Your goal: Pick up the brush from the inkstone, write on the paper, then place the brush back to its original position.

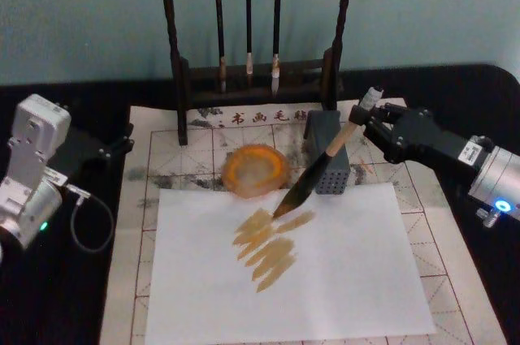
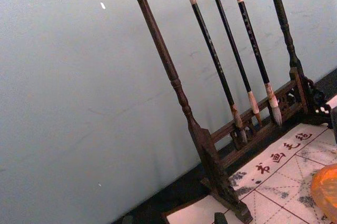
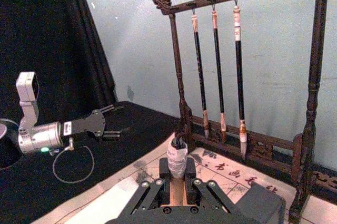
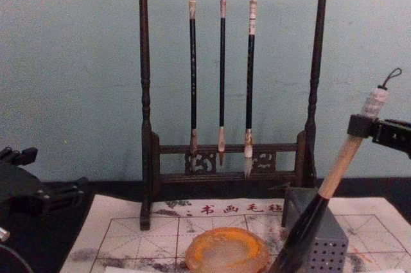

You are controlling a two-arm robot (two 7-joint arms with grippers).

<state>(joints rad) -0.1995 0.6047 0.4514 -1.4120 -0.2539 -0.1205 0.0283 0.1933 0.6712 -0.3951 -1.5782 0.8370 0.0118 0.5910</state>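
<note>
My right gripper [image 1: 367, 122] is shut on the upper handle of the brush [image 1: 313, 173], just below its white cap. The brush slants down to the left, and its dark tip rests on a white sheet [image 1: 325, 280] beside several amber strokes [image 1: 266, 247]. In the chest view the brush [image 4: 334, 176] leans from the right gripper [image 4: 372, 132] down past the grey block. The orange inkstone [image 1: 256, 169] lies just behind the brush tip, with nothing on it. The red-gridded paper [image 1: 134, 264] lies under the white sheet. My left gripper [image 1: 122, 142] is parked open at the far left.
A dark wooden rack [image 1: 180, 77] with three thin hanging brushes [image 1: 248, 45] stands behind the inkstone. A grey perforated block [image 1: 329, 158] sits right of the inkstone, just under the slanting brush. Black cloth [image 1: 57, 296] covers the table around the paper.
</note>
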